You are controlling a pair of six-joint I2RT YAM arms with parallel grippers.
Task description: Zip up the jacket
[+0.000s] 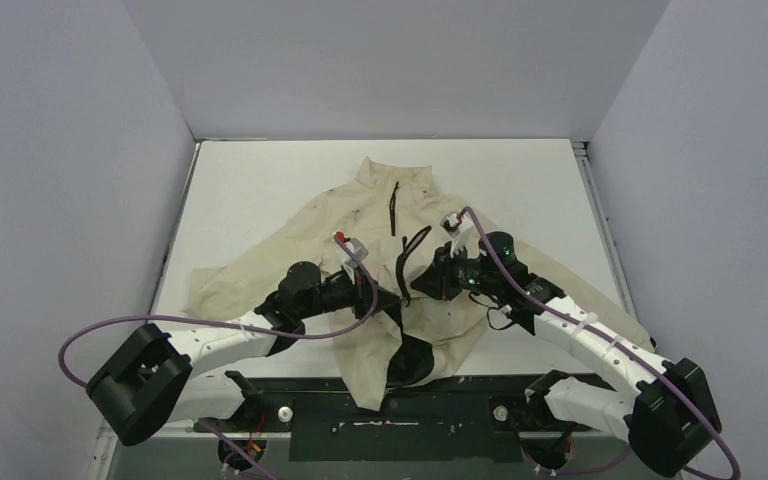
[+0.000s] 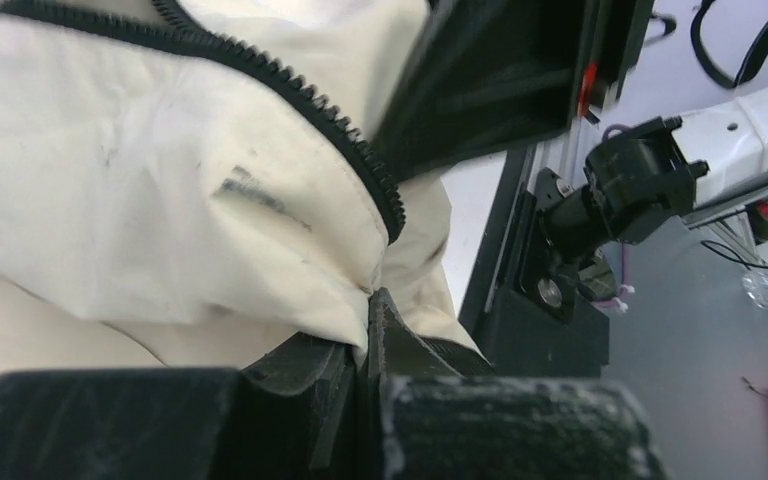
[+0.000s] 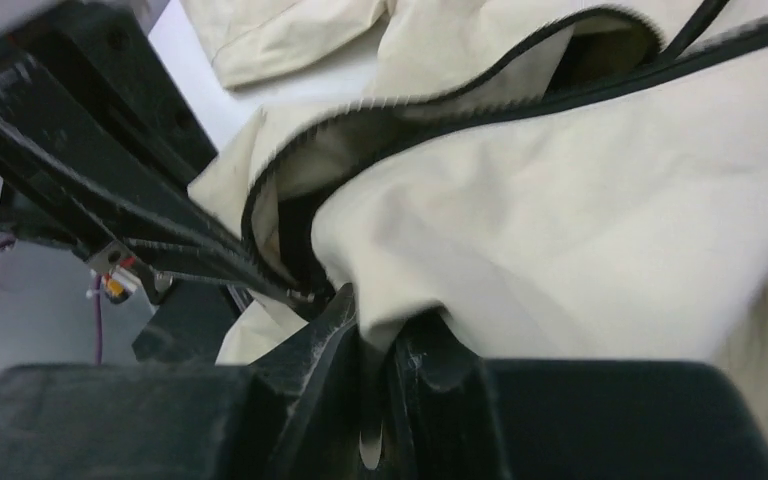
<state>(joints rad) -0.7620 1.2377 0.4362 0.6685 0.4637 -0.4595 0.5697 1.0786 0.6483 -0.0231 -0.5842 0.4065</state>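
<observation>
- cream long-sleeved cloth jacket (image 1: 360, 215): plain beige-cream all over, marked with a few dark grey smudges (image 2: 250, 190)
- toothed front zipper (image 2: 340, 130): black against the cream cloth
- inner lining (image 1: 412, 362): black
- flat table top (image 1: 260, 180): white
- jointed robot arms (image 1: 215, 345): white links, black joints
- thin looping cables (image 1: 160, 319): purple
- surrounding walls (image 1: 60, 150): pale lavender-grey

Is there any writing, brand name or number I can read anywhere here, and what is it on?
No readable text anywhere in these views.
The jacket bears only a small dark mark, too blurred to make out as letters.
</observation>
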